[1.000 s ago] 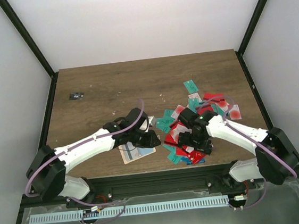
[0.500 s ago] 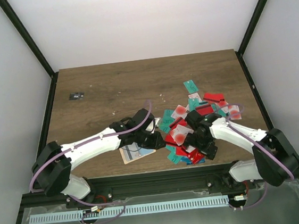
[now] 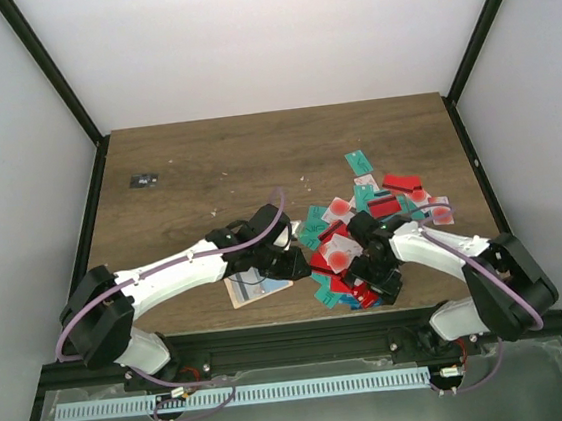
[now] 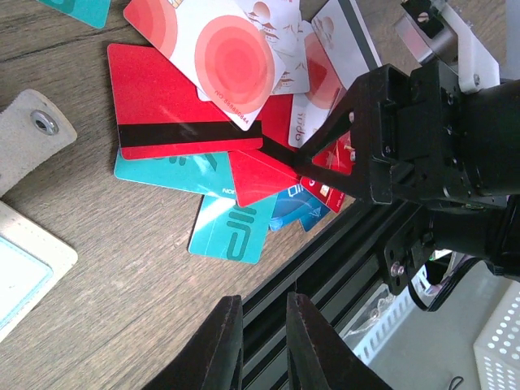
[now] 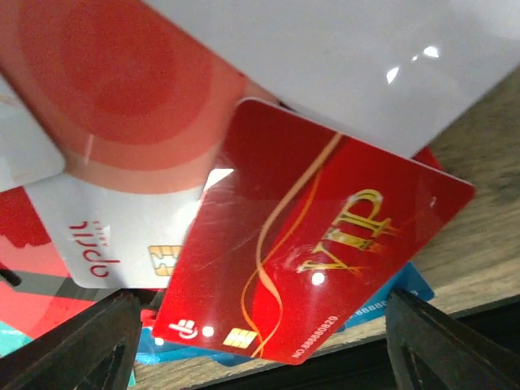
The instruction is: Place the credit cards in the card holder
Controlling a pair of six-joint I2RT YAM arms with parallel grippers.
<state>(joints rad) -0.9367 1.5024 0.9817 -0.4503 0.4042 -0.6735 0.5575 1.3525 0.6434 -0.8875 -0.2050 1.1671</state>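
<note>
The credit cards (image 3: 372, 211) lie in a loose pile right of centre, teal, red, blue and white with red circles. The beige card holder (image 3: 259, 285) lies open near the front edge, a teal card in its pocket; its snap tab (image 4: 32, 134) shows in the left wrist view. My left gripper (image 3: 295, 262) sits between holder and pile; in its wrist view (image 4: 264, 341) the jaws stand almost closed and empty. My right gripper (image 3: 364, 280) is low on the pile's front cards, open wide, its fingers (image 5: 81, 341) straddling a red VIP card (image 5: 309, 268).
A small dark flat object (image 3: 143, 180) lies at the far left. The table's black front rail (image 4: 341, 268) runs just below the pile. A teal card (image 4: 231, 231) and a red card with a black stripe (image 4: 175, 106) lie beside the holder.
My left gripper barely moved, staying between the card holder and the pile. My right gripper shifted slightly down and nearer onto the front cards.
</note>
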